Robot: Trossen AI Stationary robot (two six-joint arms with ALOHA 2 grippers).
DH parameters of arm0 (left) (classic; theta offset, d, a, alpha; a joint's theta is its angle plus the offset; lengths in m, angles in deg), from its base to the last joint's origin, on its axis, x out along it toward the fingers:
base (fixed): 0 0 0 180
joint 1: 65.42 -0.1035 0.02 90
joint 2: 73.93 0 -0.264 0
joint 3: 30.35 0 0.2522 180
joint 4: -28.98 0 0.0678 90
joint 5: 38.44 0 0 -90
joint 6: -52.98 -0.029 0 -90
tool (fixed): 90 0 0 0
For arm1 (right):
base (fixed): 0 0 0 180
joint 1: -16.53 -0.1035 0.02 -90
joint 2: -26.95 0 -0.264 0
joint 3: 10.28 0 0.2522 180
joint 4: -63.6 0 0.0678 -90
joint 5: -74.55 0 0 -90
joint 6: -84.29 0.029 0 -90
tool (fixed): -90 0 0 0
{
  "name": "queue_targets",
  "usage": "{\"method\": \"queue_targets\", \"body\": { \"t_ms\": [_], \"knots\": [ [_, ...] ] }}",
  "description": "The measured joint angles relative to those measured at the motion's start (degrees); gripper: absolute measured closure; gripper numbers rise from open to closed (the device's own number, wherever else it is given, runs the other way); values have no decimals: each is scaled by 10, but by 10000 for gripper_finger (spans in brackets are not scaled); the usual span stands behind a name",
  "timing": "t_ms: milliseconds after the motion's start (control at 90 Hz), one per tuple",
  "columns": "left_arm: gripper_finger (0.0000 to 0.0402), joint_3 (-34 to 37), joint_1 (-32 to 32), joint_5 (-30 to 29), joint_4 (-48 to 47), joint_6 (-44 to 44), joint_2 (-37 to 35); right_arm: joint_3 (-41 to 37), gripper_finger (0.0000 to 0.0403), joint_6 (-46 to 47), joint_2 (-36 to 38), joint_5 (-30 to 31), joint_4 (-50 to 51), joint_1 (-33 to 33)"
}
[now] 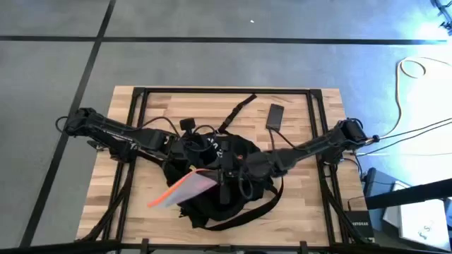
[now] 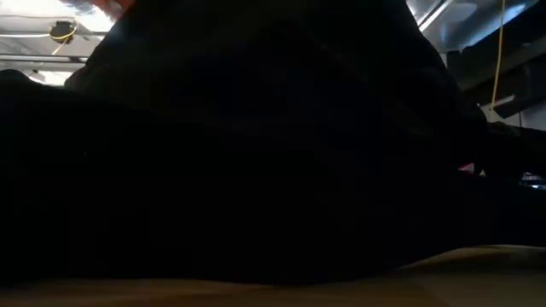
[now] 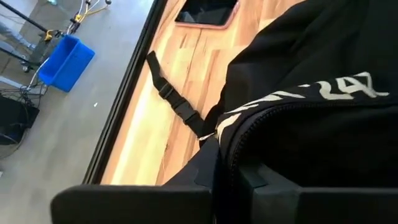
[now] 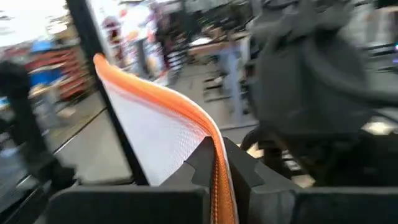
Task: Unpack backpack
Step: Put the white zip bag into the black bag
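On the wooden table (image 1: 296,204), near its middle, lay the backpack (image 1: 226,190): black soft fabric, white lettering on one panel, a strap with buckle (image 3: 174,99) trailing from it across the boards.

Left gripper (image 3: 233,180): at the backpack's upper edge, fingers closed tight on a fold of black fabric beside the white lettering.

Right gripper (image 4: 214,165): over the backpack's middle, fingers closed on the orange-trimmed edge of a translucent pouch (image 1: 180,190). Pouch lifted clear of the bag, slanting away from the gripper toward the table's near-left side, orange edge uppermost in the wrist view.

Dark flat phone-like device (image 1: 275,116): on the table beyond the right gripper, apart from the backpack, near the far edge.

Low view: filled almost wholly by the backpack's dark bulk; a strip of tabletop showed beneath it.
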Motion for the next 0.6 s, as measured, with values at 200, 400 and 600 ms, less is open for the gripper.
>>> {"method": "queue_targets", "body": {
  "t_ms": [200, 400, 600],
  "knots": [
    [401, 0, 0, 0, 0, 0, 0, 0, 403, 108, 0, 185, 107, -37],
    [401, 0, 0, 0, 0, -2, 0, 0, 403, 182, 0, 205, 197, -61],
    [401, 0, 0, 0, 0, -5, 0, 0, 403, 201, 4, 205, 364, -78]
  ]
}}
